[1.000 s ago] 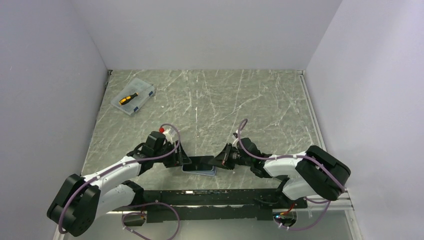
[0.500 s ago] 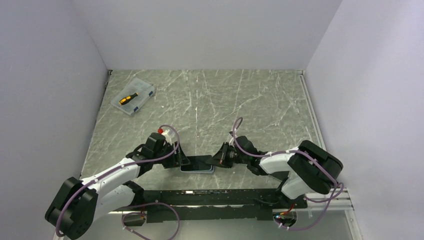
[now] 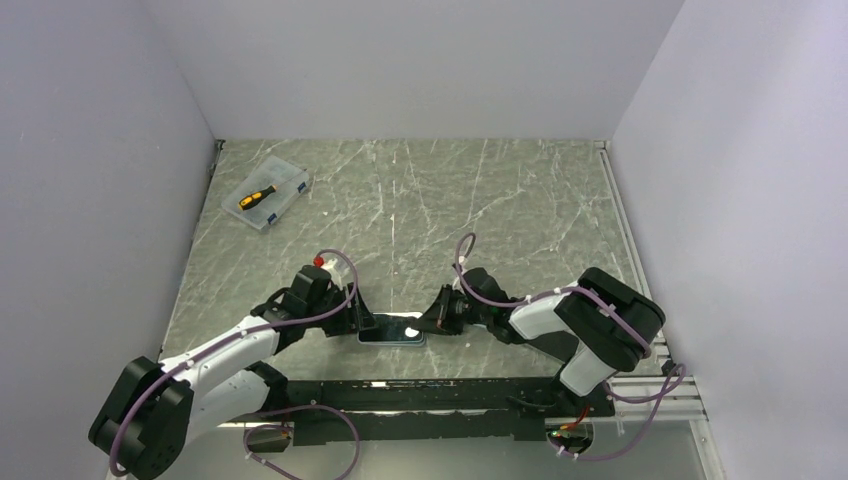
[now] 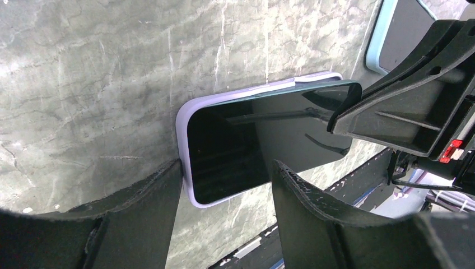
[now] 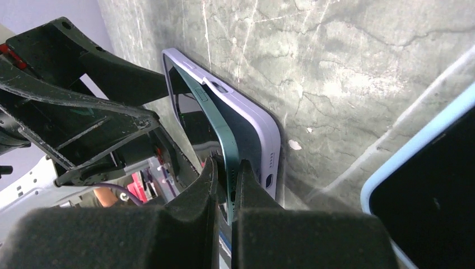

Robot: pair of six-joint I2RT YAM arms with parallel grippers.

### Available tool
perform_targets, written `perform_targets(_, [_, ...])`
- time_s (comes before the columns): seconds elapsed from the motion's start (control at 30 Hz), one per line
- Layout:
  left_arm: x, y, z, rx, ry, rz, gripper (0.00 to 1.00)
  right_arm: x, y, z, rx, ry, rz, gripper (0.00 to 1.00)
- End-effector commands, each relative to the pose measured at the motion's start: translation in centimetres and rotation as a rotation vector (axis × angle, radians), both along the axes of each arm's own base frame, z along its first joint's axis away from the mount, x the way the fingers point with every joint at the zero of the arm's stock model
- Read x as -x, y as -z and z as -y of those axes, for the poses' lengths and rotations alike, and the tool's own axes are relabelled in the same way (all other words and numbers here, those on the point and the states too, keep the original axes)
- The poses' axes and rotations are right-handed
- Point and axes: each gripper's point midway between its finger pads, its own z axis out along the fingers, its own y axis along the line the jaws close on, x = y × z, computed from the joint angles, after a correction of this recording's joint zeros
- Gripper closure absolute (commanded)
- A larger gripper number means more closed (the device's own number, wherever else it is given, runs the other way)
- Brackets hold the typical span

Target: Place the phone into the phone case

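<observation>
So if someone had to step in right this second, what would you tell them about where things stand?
Left gripper: open, its fingers straddling one end of the lilac phone case, which lies flat on the table.
Right gripper: shut on the edge of the phone.
Done: the phone's end by the left gripper sits in the case.
Left to do: the end that the right gripper holds is tilted up out of the case. It probably needs pressing down flush, then releasing.
Note: a dark slab with a light blue rim lies nearby, apart from the case.
</observation>
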Motion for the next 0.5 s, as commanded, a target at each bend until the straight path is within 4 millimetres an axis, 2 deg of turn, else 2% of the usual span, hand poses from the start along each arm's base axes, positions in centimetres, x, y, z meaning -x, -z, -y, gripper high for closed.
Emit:
perform_targets(0.0, [1.5, -2.2, 2.8, 0.124, 0.112, -0.014, 0.37, 1.8, 3.6, 0.5, 0.171, -0.059, -0.035, 1.0])
perform_targets(0.07, [1.5, -2.1, 2.7, 0.123, 0.109, -0.014, 0.37, 1.6, 3.5, 0.7, 0.183, -0.058, -0.025, 0.98])
perform_targets(0.2, [1.6, -2.0, 2.6, 0.12, 0.105, -0.015, 0.36, 1.3, 2.8, 0.9, 0.206, -0.06, 0.001, 0.88])
perform_targets(0.47, [1.6, -2.1, 2.5, 0.121, 0.1, -0.009, 0.37, 0.0, 0.6, 1.6, 0.27, -0.04, 0.084, 0.77])
